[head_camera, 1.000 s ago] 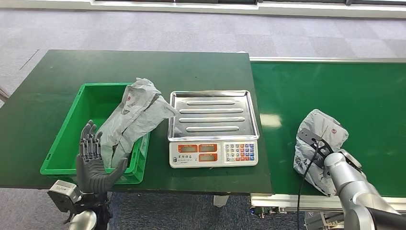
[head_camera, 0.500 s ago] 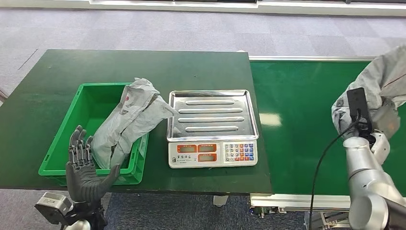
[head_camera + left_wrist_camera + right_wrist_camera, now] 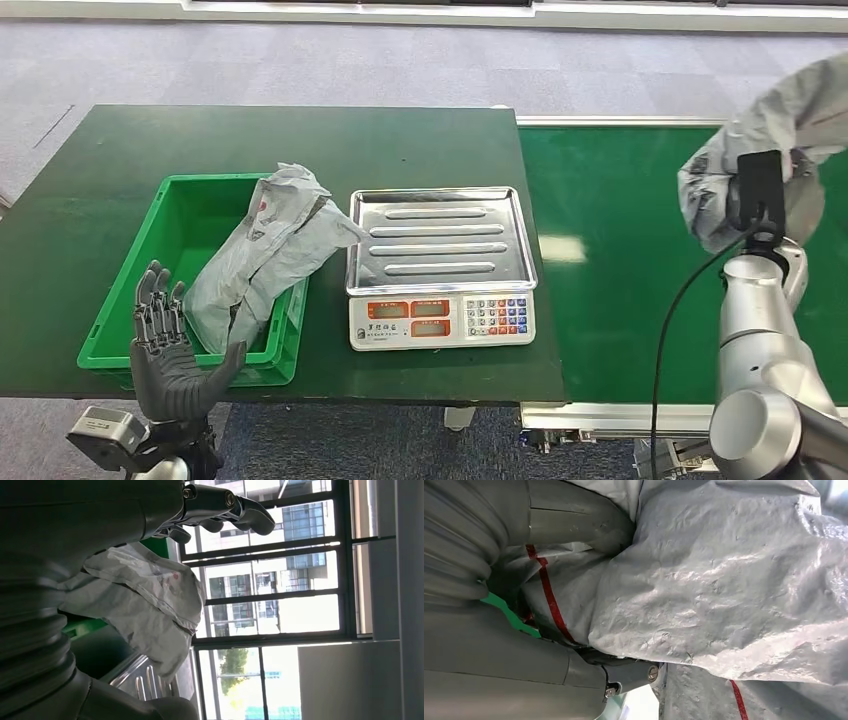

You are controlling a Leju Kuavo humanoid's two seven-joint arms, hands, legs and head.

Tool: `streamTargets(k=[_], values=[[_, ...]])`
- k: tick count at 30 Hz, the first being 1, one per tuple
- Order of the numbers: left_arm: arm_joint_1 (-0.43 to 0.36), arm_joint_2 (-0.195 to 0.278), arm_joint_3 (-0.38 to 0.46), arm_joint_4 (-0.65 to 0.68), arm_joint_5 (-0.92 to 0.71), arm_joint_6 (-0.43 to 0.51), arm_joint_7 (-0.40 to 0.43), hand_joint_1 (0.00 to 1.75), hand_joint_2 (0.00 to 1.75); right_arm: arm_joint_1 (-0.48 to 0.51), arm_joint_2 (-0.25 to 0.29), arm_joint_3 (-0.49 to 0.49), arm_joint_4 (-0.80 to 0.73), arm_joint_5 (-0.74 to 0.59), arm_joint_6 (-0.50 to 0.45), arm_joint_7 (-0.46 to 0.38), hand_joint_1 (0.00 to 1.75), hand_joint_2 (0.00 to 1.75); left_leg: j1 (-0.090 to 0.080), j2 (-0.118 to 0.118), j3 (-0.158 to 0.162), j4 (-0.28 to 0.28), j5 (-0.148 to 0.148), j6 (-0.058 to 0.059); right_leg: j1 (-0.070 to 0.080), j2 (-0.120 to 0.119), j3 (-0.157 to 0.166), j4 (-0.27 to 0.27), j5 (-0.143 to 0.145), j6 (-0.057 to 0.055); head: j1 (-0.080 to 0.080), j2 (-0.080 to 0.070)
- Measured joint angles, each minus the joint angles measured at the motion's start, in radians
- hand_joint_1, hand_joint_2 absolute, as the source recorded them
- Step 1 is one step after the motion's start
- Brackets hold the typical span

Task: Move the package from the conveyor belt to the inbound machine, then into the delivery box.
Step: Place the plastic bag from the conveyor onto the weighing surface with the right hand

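left hand hovers spread and empty at the green plastic crate's near edge. right hand grips the crinkled grey plastic package above the green conveyor belt; best carry it level to the steel scale tray, centred.

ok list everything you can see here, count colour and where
held package: 1, grey, lifted above the conveyor belt in the right hand
second package: 1, grey, lying across the bin's right edge
bin: 1, green, on the table left of the scale
scale: 1, silver tray, white front, table's right part
table: 1, dark green, left
conveyor belt: 1, green, right
left hand: 1, dark, open, near the bin's front
right hand: 1, grey, gripping the held package
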Motion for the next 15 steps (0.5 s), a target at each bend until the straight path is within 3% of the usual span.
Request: streamTargets(k=[3, 6, 11, 15], values=[[-0.046, 0.0, 0.0, 0.025, -0.01, -0.028, -0.001, 0.0, 1.75, -0.049, 0.079, 0.092, 0.002, 0.117, 0.206, 0.033, 1.75, 1.75, 0.0, 0.004, 0.0, -0.001, 0.002, -0.003, 0.0, 0.005, -0.003, 0.001, 0.002, -0.002, 0.0, 0.0], [-0.092, -0.001, -0.002, 0.054, -0.02, -0.043, 0.003, 0.0, 1.75, -0.113, 0.193, 0.227, 0.014, 0.229, 0.341, 0.04, 1.75, 1.75, 0.0, 0.008, -0.001, -0.001, 0.005, -0.006, 0.002, 0.009, -0.008, 0.004, 0.005, -0.005, 0.0, 0.0], [-0.126, -0.009, -0.007, 0.076, -0.027, -0.046, 0.02, 0.0, 1.75, -0.179, 0.411, 0.435, 0.034, 0.317, 0.401, 0.03, 1.75, 1.75, 0.003, 0.009, -0.001, -0.002, 0.007, -0.01, 0.005, 0.011, -0.012, 0.005, 0.004, -0.009, 0.0, 0.0], [-0.13, -0.016, -0.008, 0.078, -0.032, -0.045, 0.033, 0.0, 1.75, -0.183, 0.526, 0.564, 0.037, 0.31, 0.397, 0.016, 1.75, 1.75, 0.006, 0.007, -0.003, -0.002, 0.007, -0.011, 0.007, 0.008, -0.012, 0.005, 0.002, -0.011, 0.0, 0.0]])
